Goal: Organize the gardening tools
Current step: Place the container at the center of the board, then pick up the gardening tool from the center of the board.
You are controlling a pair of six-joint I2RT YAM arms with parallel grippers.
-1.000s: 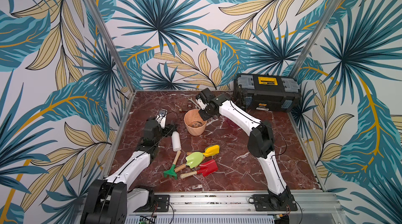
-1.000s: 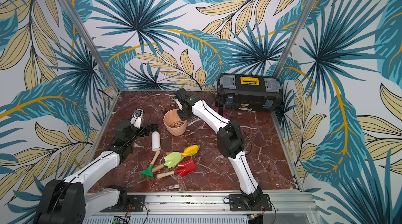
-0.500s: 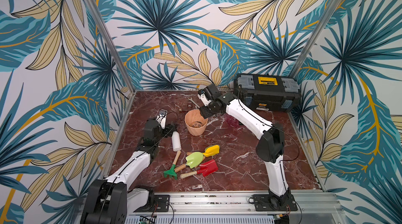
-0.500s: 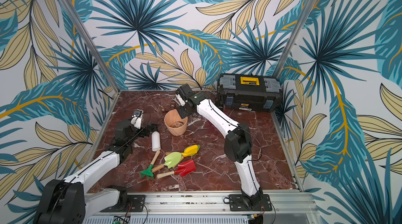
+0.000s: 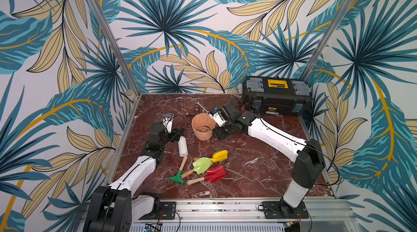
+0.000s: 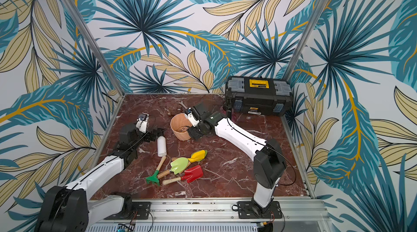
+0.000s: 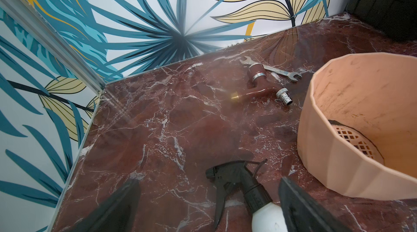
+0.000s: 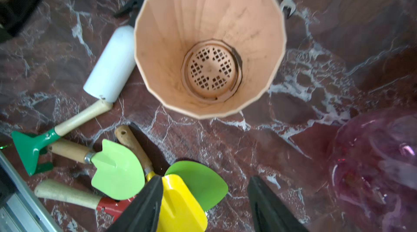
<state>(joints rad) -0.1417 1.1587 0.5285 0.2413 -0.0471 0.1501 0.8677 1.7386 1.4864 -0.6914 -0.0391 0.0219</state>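
Right hand partly open, empty; left hand wide open; toolbox label unreadable.

I count five gardening tools on the marble, all with wooden handles: one yellow scoop, two lime-green trowels, the second trowel partly hidden under the scoop, one red square shovel and one green rake. There is one peach pot, one white spray bottle, one black toolbox and one silver wrench. Beside the wrench I see one brass end, one silver coupling and one silver band; I cannot tell whether these are separate fittings or one piece. One pink translucent object shows, too blurred to identify.
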